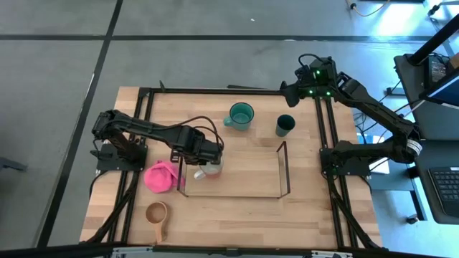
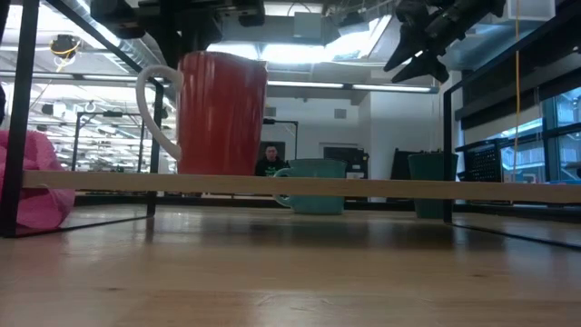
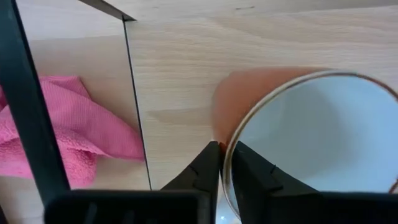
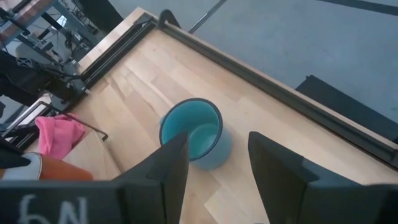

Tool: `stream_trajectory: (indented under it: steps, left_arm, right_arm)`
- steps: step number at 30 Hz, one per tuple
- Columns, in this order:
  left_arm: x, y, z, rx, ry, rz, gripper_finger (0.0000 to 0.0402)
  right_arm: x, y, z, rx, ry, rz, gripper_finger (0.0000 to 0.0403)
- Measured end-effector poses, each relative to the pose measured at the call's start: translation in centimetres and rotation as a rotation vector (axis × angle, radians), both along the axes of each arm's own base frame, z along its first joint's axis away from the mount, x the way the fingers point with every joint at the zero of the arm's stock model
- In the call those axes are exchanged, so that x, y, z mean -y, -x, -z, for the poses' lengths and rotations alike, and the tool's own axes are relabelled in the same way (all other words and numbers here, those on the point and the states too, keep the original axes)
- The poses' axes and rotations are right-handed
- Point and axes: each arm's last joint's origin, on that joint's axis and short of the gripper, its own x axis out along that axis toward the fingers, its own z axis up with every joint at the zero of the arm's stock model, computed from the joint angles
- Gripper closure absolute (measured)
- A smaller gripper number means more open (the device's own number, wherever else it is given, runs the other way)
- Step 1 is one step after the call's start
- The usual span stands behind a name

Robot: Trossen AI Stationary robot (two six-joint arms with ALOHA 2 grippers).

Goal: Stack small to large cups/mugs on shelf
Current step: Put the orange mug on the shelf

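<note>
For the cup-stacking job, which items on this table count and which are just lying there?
Job:
- red-brown mug, rim pinched by left gripper, at the shelf's left end
- teal mug
- dark green cup, right gripper open above it
- wooden cup
- wire shelf

Lying about:
- pink cloth

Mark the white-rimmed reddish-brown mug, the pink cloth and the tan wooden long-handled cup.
White-rimmed reddish-brown mug (image 2: 222, 113), low view, side wall.
Pink cloth (image 1: 161, 177), high view, middle of the bundle.
Tan wooden long-handled cup (image 1: 155, 212), high view, bowl.
</note>
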Motion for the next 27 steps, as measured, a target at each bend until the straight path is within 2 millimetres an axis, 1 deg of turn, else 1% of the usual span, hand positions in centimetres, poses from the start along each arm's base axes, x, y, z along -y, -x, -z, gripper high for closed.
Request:
stream_trajectory:
  steps: [4,7,12,15,18,22,25,27]
  left_arm:
    - [0.0,-0.1,-0.2,0.013,0.009,-0.012,0.0350]
    - [0.1,-0.3,-1.0,0.041,0.010,-0.010,0.0345]
    - [-0.1,-0.5,-2.7,0.088,-0.045,0.024,0.0348]
    - [-0.4,-0.2,-3.1,0.067,-0.082,0.032,0.0346]
    - [-0.6,0.1,-3.1,0.031,-0.102,0.056,0.0344]
    - [-1.6,0.4,-3.0,-0.017,-0.117,0.105,0.0348]
    - [-2.8,0.3,-3.0,-0.029,-0.148,0.152,0.0348]
    - [-3.7,0.2,-3.0,-0.040,-0.179,0.202,0.0346]
  right_arm:
    - [0.1,-0.1,-0.1,0.010,0.013,0.007,0.0235]
    - [0.1,-0.1,-0.2,0.020,0.022,0.008,0.0235]
    - [0.1,-0.1,-0.2,0.019,0.021,0.008,0.0235]
    - [0.1,-0.1,-0.2,0.022,0.009,-0.007,0.0235]
    - [-0.2,-0.2,-0.1,0.048,-0.057,-0.052,0.0240]
    - [-1.1,-0.9,0.6,0.097,-0.179,-0.140,0.0265]
    - [-2.1,-1.8,1.0,0.123,-0.239,-0.195,0.0302]
    - [-2.8,-2.5,1.4,0.121,-0.277,-0.216,0.0333]
